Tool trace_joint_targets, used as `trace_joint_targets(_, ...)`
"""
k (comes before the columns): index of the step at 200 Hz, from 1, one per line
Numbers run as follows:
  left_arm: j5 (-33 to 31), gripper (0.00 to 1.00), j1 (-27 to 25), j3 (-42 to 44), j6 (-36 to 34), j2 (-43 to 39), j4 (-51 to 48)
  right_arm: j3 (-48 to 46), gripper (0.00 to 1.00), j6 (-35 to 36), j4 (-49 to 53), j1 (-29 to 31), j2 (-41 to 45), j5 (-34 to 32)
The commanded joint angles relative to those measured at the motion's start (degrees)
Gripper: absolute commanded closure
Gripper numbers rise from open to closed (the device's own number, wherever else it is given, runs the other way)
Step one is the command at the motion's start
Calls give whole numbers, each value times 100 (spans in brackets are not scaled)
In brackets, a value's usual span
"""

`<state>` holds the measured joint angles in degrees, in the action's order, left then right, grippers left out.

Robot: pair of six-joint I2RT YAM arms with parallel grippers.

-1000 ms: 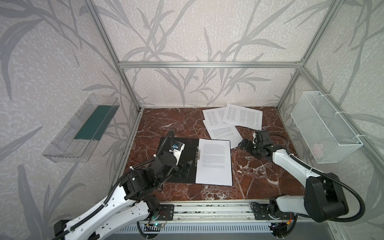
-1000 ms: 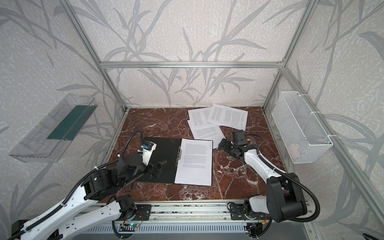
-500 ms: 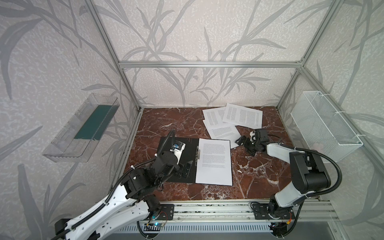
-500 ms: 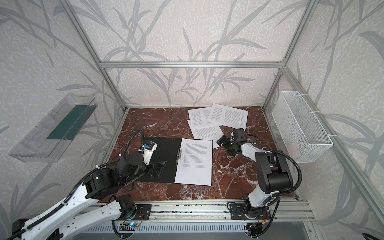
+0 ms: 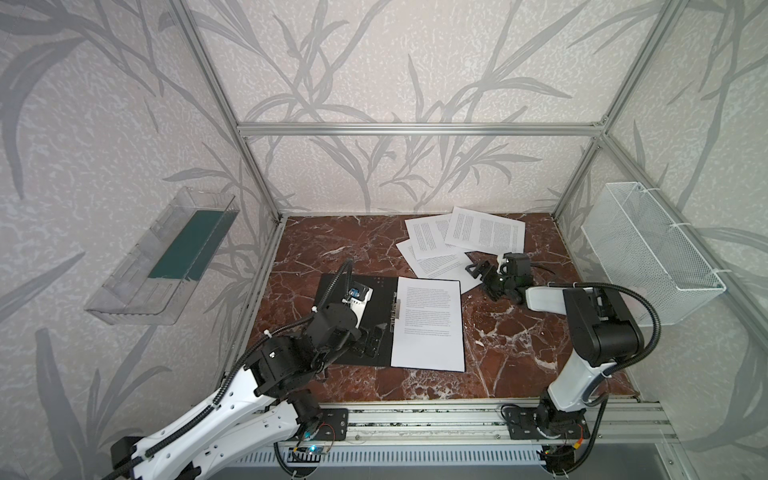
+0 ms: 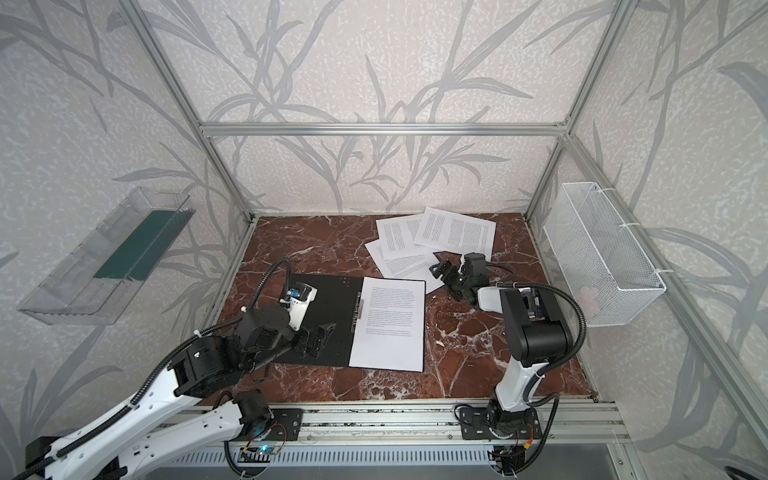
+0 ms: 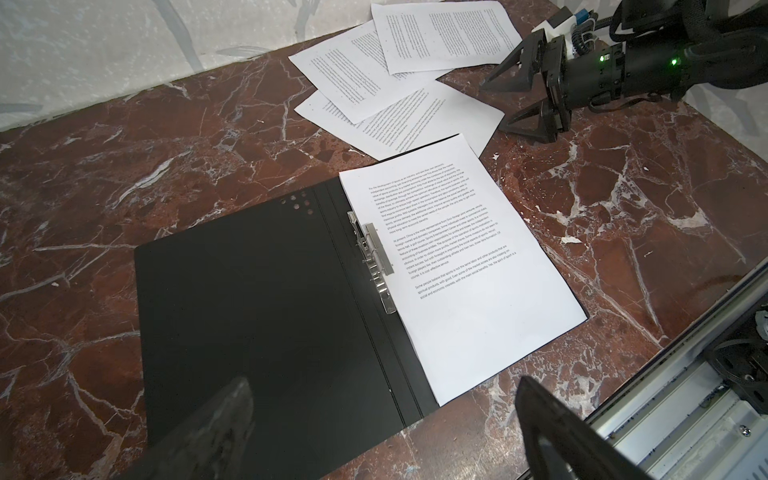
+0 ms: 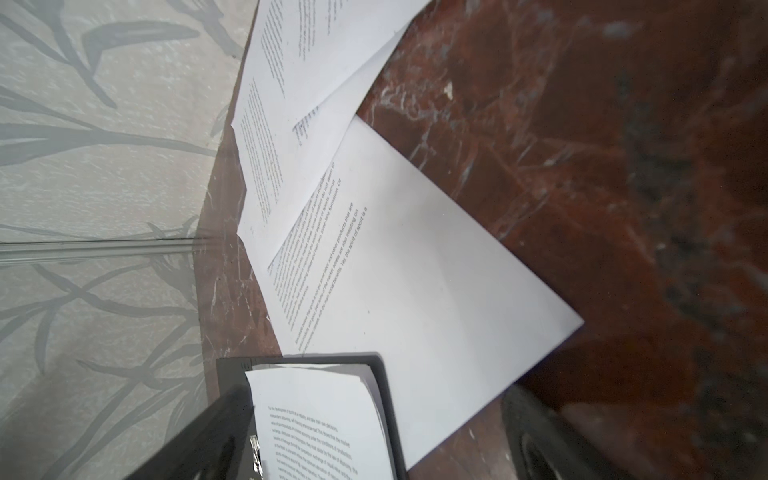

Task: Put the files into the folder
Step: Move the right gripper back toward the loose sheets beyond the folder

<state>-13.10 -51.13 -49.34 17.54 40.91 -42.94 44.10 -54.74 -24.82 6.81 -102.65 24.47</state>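
Left wrist: sheet [image 7: 478,299] in folder [image 7: 257,311]

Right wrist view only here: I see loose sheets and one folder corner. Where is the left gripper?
Observer: The left gripper hovers open over the folder, at its near edge, holding nothing.
Operator: How many sheets lie loose?
Observer: Three loose sheets overlap in a pile toward the back wall, right of centre.
Operator: Is the folder's left half free?
Observer: Yes, bare black; the filed sheet covers only its right half.
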Motion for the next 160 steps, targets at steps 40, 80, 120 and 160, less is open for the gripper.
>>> trace_joint_targets(40,177,1,92,73,-18,57,-49,-439,8,-373,-1117,-22,-290,148)
trace_joint_targets(80,285,1,165,71,-14,84,-22,-495,15,-402,-1909,-15,-373,368)
trace_joint_targets(120,343,1,200,70,-5,116,-14,-550,21,-483,-2643,-13,-539,529)
trace_joint_targets(160,383,1,231,67,1,154,4,-446,29,-422,-2836,-13,-780,553)
